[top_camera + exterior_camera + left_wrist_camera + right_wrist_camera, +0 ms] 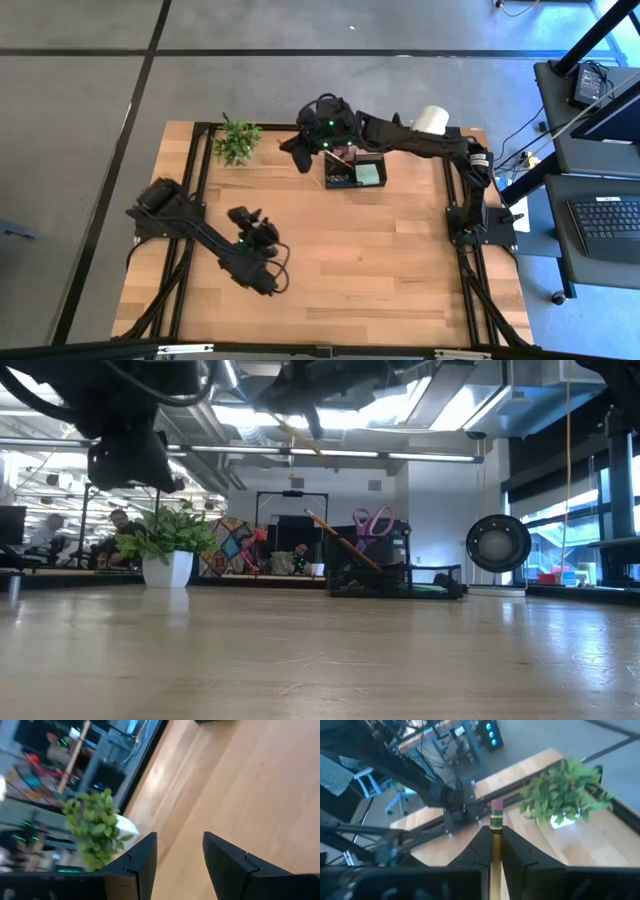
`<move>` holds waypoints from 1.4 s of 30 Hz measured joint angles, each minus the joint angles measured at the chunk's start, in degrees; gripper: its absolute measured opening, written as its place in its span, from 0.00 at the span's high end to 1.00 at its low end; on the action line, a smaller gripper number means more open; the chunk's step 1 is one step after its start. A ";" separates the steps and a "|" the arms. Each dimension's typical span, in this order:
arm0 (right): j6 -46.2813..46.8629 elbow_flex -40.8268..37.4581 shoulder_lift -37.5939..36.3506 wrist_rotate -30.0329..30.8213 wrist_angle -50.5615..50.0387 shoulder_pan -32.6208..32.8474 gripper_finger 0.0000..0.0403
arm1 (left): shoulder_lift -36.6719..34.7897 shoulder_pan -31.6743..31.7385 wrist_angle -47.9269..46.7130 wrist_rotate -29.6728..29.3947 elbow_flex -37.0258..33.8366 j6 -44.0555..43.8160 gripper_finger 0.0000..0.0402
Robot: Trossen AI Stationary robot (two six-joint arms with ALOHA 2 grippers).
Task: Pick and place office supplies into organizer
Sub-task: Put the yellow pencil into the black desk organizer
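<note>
Wooden tabletop (380, 260) carried the black organizer (354, 172) near its far edge. Right gripper (495, 851) was high up, left of the organizer, clamped on a yellow pencil (495, 845). Left gripper (180, 862), fingers parted and empty, was moving, well away from the organizer.

grey floor (300, 30) with dark seams; desk with keyboard (608, 216) at right.

bare table (400, 260) centre, plant (237, 140) and white cylinder (432, 120) flanking organizer (355, 172)
</note>
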 joint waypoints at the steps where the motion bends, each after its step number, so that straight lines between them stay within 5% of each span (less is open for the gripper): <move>1: 0.00 0.48 0.00 0.15 0.09 -0.08 0.94 | -1.67 0.00 1.30 0.02 -1.76 -1.03 0.62; 7: -0.07 1.92 -0.04 2.55 -0.22 -0.33 0.94 | -14.65 0.51 13.06 0.05 -14.27 1.96 0.64; 17: -0.85 1.94 -0.61 7.47 -3.09 -2.48 0.92 | -41.08 4.17 43.94 3.20 -30.57 28.51 0.68; 24: -8.61 1.98 -1.79 7.69 -7.01 -6.85 0.93 | -54.00 12.81 67.85 18.05 -38.47 48.31 0.68; 31: -16.80 -0.06 -1.56 7.19 -8.56 -10.20 0.92 | -59.79 24.54 92.35 32.82 -45.71 60.33 0.68; 42: -19.63 -12.24 -1.55 1.27 5.78 -13.65 0.91 | -60.25 38.89 93.41 37.99 -46.36 62.30 0.68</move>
